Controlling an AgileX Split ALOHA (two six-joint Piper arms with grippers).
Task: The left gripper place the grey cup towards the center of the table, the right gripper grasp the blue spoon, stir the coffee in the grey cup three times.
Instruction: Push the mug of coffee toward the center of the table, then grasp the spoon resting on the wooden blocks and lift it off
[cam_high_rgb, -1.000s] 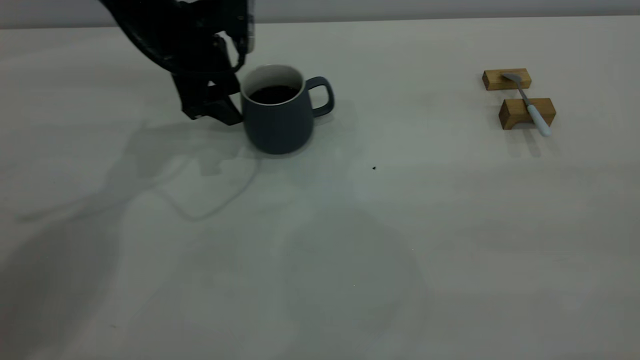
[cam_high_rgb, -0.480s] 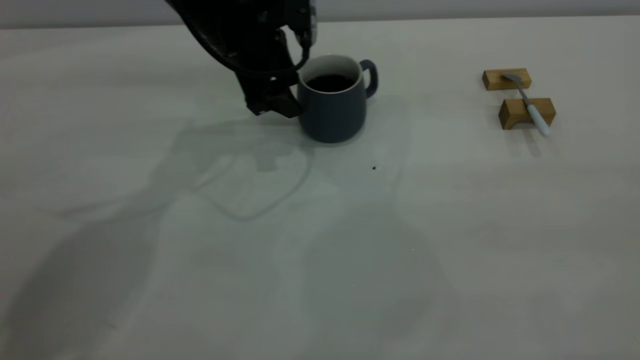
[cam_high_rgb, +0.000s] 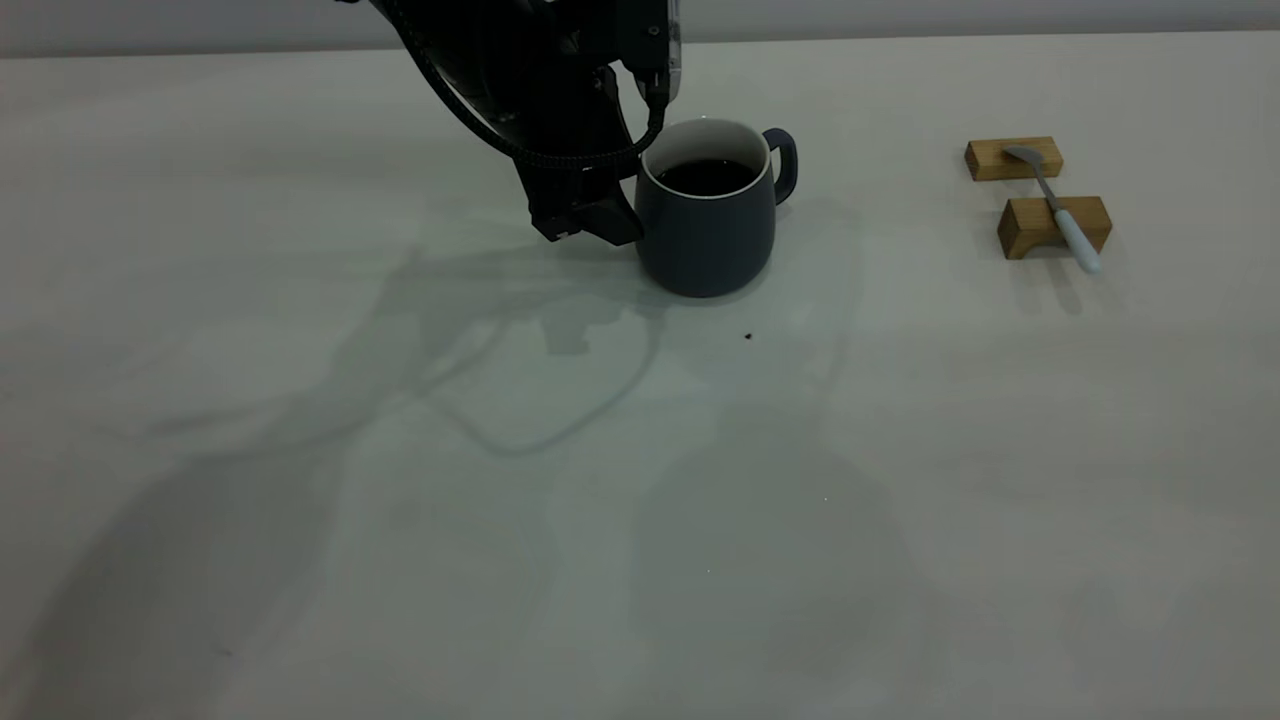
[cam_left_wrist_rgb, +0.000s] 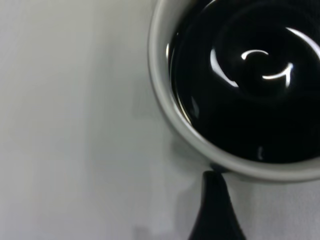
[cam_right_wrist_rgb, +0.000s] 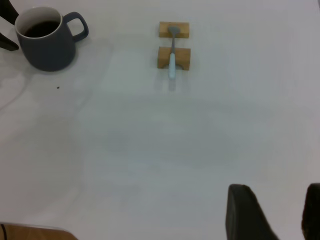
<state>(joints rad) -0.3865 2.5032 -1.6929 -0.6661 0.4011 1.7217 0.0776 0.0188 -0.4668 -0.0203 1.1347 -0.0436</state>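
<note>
Here the left tool (cam_high_rgb: 600, 215) pushes the grey cup (cam_high_rgb: 708, 235), reaching steeply down.

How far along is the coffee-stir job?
Done: nothing finished. In hand: the left gripper is against the grey cup, near the table centre. Left: the blue spoon lies untouched across two wooden blocks; the right gripper is open, away from it.

Left wrist view: grey cup (cam_left_wrist_rgb: 165, 107) fills the upper right of the frame, seen from above, w/ thick pale rim. Coffee (cam_left_wrist_rgb: 250, 85) inside is near-black, w/ curved glints on its surface. One black finger (cam_left_wrist_rgb: 216, 210) of the left tool points up to the rim & touches its outer edge. Rest is plain off-white tabletop (cam_left_wrist_rgb: 70, 125).
</note>
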